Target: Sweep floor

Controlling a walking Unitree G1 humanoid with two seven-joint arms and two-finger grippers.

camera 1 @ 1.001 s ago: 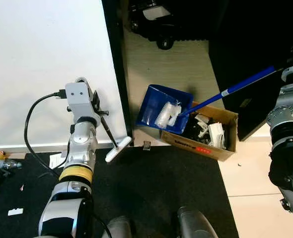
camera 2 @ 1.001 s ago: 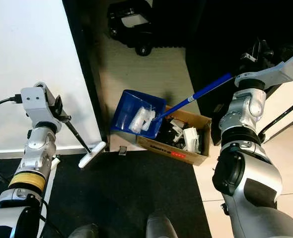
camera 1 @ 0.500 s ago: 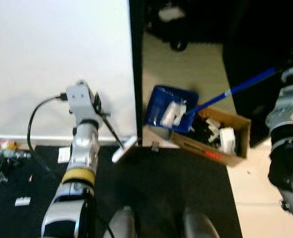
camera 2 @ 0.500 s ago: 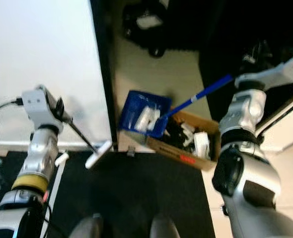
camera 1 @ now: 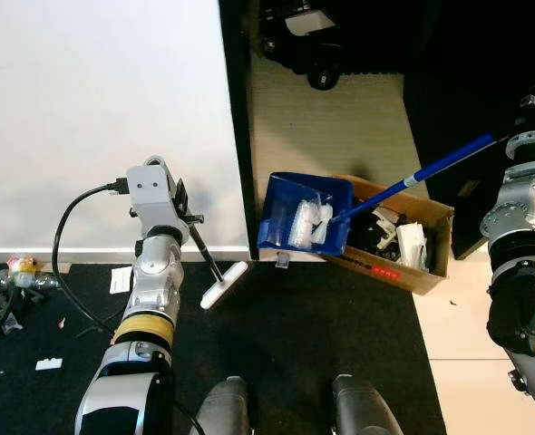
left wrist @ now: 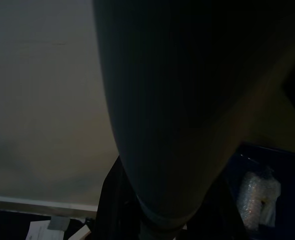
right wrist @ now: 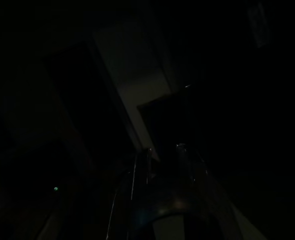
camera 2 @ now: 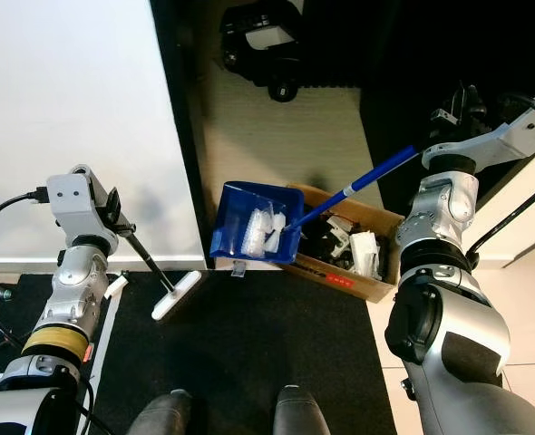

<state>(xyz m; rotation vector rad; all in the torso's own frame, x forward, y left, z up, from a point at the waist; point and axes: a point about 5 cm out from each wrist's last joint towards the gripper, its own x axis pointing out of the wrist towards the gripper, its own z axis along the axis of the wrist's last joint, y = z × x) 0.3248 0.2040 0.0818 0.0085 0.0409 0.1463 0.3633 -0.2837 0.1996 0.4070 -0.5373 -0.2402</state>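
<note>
Nearest the camera, the robot's two feet stand on a black mat, their lower parts cut off by the frame edge. To the left, small scraps of litter lie on the mat, with a heap of clutter partly cropped at the edge. The left claw, raised before a white wall, grips the thin black handle of a small brush; the white brush head rests on the mat just below the skirting. The finger gap itself is hidden behind the wrist housing. In the left wrist view, a dark rounded shape blocks most of the frame, and the claw fingers cannot be made out. Beyond the mat edge, a blue dustpan holding crumpled clear plastic hangs tilted over the near corner of a cardboard box of mixed rubbish. Its long blue handle rises to the right claw, whose grip is too dark to judge. The right wrist view is nearly black
</note>
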